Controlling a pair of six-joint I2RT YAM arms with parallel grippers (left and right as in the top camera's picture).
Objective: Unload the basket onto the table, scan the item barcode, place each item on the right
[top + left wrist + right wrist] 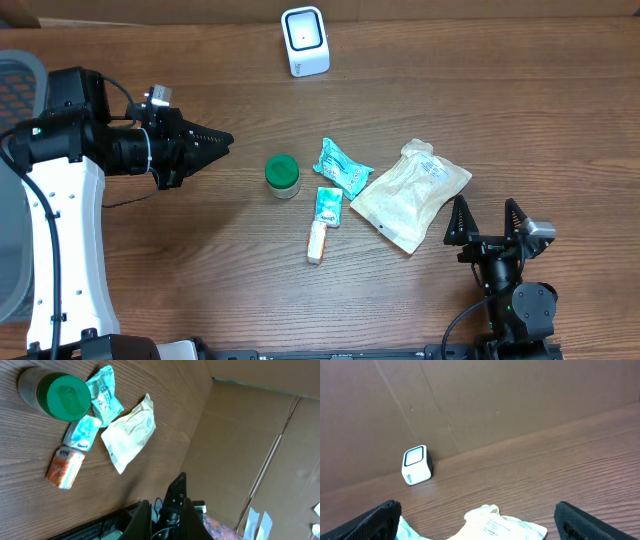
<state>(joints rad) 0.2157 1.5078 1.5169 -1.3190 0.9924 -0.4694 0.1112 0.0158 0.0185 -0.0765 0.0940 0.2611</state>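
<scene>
A: Step?

B: Pre-grasp, I'd say. Nothing is lifted. Wooden table, items bunched mid-table, both arms clear of them.

A: Pincers?

B: Left pincer is clenched and empty, hovering left of the cluster and pointing at it. Right pincer is released, jaws spread wide, empty, just beside the pouch's lower right edge.

A: Which item?

B: Can't tell for sure. The beige pouch is my guess since it's nearest the open pincer. It's the biggest piece, lying flat and crinkly, with a white printed label near its top end. The barcode isn't readable from here.

A: Scanner?

B: The white scanner stands at the far edge, well apart from everything, with its window facing the robot.

A: Rest?

B: A green-lidded jar stands upright left of the cluster. The teal packet touches the pouch's left side. There's a small sachet below it, and an orange-white tube below that.

A: Next?

B: Probably the right pincer closes on the pouch's edge, lifts it and turns the label toward the scanner. Limp material, so it may sag.
</scene>
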